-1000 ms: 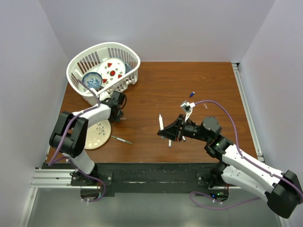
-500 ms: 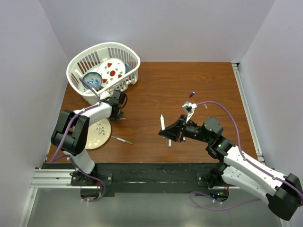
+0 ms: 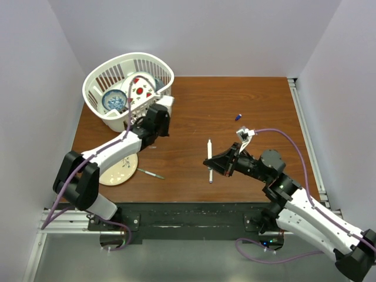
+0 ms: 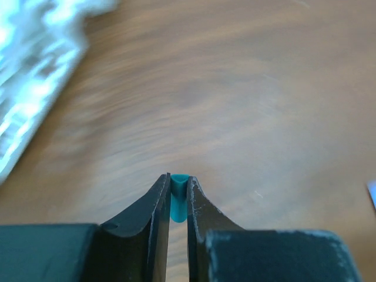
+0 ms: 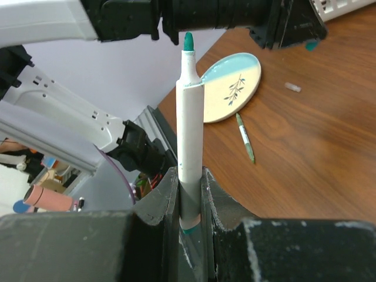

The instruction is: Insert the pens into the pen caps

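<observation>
The pen (image 5: 189, 135) sat crosswise in my right pincer (image 5: 189, 171). The jaws were narrow on its white barrel near the tail end. It was held over the middle of the bench (image 3: 264, 100), toward the near edge. From above, its long axis ran from near edge to far edge. I judged the bare green tip to be the far end, clear of the jaws.

My left pincer (image 4: 178, 180) was pinched narrow on the teal cap (image 4: 178, 200). The cap lay lengthwise between the fingers and poked just past their tips. That pincer was just beside the basket (image 3: 128, 56) in the far left corner. So the cap lay to the left of the tip and farther back, well apart from it.

In my right wrist view there was a clear sideways gap between tip and cap, and the two axes did not look lined up. I could not tell which end of the cap was its open mouth.

As I judged it, the coming move turned on bringing that mouth square onto the tip, along the barrel's line. The left arm had the cap to carry across.

A loose pen (image 3: 151, 174) lay toward the near left corner. A blue cap (image 3: 238, 117) lay right of centre. Neither was near a pincer.
</observation>
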Controlling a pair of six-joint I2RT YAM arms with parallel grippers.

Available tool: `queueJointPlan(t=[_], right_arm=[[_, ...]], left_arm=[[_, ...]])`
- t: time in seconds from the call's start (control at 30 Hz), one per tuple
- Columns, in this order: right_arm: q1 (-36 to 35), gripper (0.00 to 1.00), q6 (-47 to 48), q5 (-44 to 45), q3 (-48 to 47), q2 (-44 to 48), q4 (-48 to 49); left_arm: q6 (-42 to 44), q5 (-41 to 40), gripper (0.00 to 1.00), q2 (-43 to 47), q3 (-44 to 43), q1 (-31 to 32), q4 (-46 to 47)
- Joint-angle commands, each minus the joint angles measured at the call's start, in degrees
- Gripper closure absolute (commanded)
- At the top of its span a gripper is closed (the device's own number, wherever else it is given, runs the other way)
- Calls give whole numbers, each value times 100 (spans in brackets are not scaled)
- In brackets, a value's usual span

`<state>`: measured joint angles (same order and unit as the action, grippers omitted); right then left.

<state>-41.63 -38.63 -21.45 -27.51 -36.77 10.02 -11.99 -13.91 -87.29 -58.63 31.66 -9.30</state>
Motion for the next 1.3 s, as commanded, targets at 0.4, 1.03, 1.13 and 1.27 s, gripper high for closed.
queueJointPlan(t=[0.4, 1.03, 1.13, 1.27], right_arm=[[-3, 100, 128, 466, -765, 1076, -1380], [-3, 100, 189, 756, -835, 1454, -1679], [-3, 100, 216, 783, -809, 1410, -1697], [-3, 100, 207, 748, -809, 1392, -1644]], left_arm=[[4992, 2454, 100, -693, -35, 463, -669], [8150, 3307, 100, -1836, -693, 947, -2559], [8283, 3412, 100, -1889, -764, 947, -2647], [8318, 3553, 97, -1740, -720, 947, -2612]])
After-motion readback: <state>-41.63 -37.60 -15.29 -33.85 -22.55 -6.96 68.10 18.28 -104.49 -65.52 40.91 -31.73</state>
